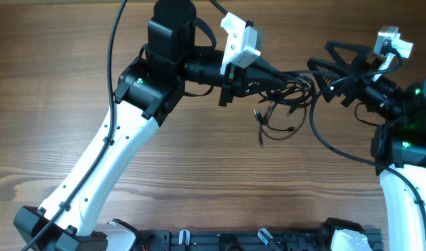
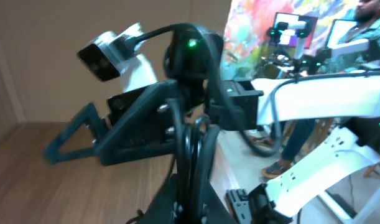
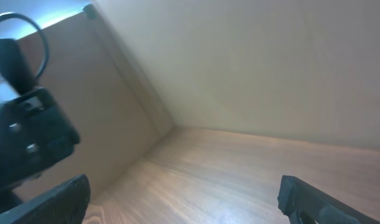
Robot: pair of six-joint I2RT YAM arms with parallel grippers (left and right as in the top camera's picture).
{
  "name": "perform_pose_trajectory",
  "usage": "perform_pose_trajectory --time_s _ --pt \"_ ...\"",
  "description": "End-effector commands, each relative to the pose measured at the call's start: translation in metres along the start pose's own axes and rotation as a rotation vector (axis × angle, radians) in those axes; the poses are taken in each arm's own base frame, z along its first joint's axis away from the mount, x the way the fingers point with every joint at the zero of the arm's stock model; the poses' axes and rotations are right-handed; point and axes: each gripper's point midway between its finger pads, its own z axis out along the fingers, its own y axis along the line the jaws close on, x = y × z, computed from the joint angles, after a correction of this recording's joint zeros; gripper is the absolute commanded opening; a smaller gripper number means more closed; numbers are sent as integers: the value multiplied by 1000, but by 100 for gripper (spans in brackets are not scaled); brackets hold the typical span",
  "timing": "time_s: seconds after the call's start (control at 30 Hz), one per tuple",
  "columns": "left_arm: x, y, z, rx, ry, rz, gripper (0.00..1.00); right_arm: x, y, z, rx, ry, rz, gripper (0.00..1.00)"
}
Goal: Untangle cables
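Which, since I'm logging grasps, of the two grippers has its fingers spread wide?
The right gripper: its wrist view shows its fingertips far apart with bare table between. The left gripper reaches into the cables, its fingers indistinct.

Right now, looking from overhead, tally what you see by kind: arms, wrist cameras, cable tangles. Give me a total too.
Arms: 2 (left arm, right arm)
Wrist cameras: 2 (left camera, right camera)
Cable tangle: 1
Total: 5
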Motion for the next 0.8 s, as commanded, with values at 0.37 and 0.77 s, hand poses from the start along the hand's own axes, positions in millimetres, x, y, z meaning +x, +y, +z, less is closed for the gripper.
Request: perform_pose_trajectory --time_s 0.37,0.77 --pt "7 39 -21 -251 52 18 10 -15 55 -6 -238 23 -152 99" --pt "36 73 -37 -483 154 -81 29 -14 47 -5 -209 22 -108 99"
